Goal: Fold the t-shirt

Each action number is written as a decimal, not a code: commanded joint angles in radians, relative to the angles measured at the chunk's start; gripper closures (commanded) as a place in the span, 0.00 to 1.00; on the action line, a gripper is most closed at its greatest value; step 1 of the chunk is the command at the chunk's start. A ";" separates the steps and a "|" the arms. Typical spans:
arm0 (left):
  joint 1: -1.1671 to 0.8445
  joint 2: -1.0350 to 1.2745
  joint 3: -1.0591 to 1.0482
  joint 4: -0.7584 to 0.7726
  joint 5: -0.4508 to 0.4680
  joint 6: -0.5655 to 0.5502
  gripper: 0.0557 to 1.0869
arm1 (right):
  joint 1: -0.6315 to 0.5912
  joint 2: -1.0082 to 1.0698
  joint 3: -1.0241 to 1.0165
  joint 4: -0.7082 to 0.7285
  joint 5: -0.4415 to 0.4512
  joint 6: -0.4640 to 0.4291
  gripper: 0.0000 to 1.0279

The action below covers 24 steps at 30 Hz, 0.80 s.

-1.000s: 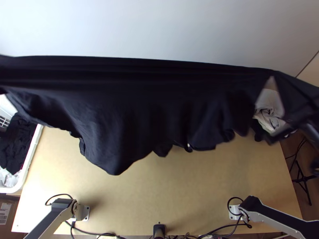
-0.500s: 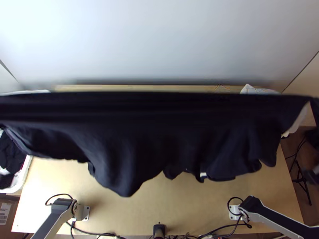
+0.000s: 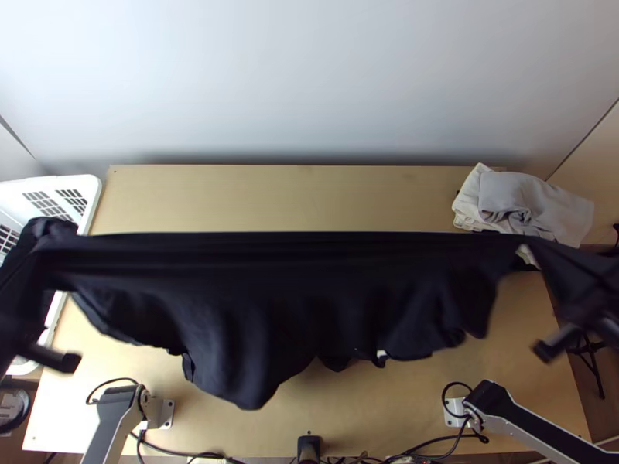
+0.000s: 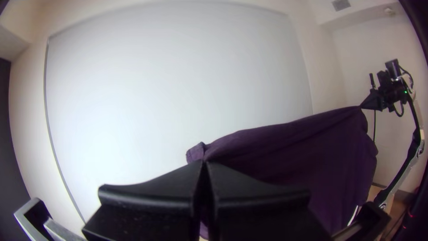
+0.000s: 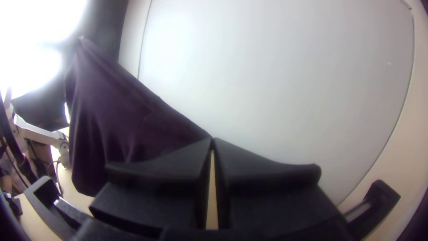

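Top view has the t-shirt (image 3: 286, 282) slung between my two arms above the middle of the table (image 3: 271, 197), its upper edge drawn nearly straight and its lower part hanging towards the near edge. My left gripper (image 4: 204, 164) is closed, its fingertips pinching one end of that upper edge; my right gripper (image 5: 212, 141) is closed on the other end. Which seam or hem I have at either end, I cannot tell.

I judge this to be the stretching-out before any fold. Next I should lower both ends evenly, letting the hanging part meet the wood first, then draw the upper edge along so the cloth lies flat. Lowered unevenly, it could bunch or land skewed.

It looks like thin, matt, limp knit: taut creases run along the top, while below it drops in soft flutes to a scalloped outline with a small pale fleck. Slotted, hard white plastic makes up the basket (image 3: 94, 203) at the left edge; rumpled light cloths (image 3: 534, 203) lie by the far right corner.
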<state>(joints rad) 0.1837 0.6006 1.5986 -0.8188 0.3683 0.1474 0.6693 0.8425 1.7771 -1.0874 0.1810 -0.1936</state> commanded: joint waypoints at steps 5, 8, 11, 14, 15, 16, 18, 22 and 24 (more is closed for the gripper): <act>0.066 0.067 -0.278 0.092 0.073 -0.166 0.97 | -0.017 0.061 -0.326 0.239 -0.072 0.000 0.97; 0.036 0.130 -0.328 0.119 0.072 -0.184 0.97 | -0.062 0.118 -0.370 0.313 -0.120 -0.004 0.97; -0.035 0.196 -0.376 0.165 0.024 -0.186 0.97 | -0.168 0.187 -0.403 0.396 -0.212 -0.001 0.97; -0.104 0.263 -0.413 0.241 -0.031 -0.184 0.97 | -0.235 0.270 -0.409 0.468 -0.249 0.010 0.97; -0.119 0.292 -0.419 0.260 -0.039 -0.184 0.97 | -0.249 0.296 -0.410 0.489 -0.250 0.010 0.97; -0.127 0.321 -0.427 0.290 -0.046 -0.184 0.97 | -0.260 0.322 -0.410 0.511 -0.256 0.010 0.97; -0.138 0.383 -0.439 0.349 -0.060 -0.189 0.97 | -0.283 0.377 -0.410 0.547 -0.259 0.010 0.97; -0.161 0.525 -0.439 0.472 -0.091 -0.187 0.97 | -0.324 0.494 -0.393 0.620 -0.275 0.006 0.97; -0.161 0.594 -0.434 0.518 -0.097 -0.184 0.97 | -0.339 0.560 -0.367 0.646 -0.276 0.006 0.97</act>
<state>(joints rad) 0.0616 0.9928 1.1851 -0.4564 0.3092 -0.0368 0.4026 1.2182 1.3853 -0.5514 -0.0666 -0.1871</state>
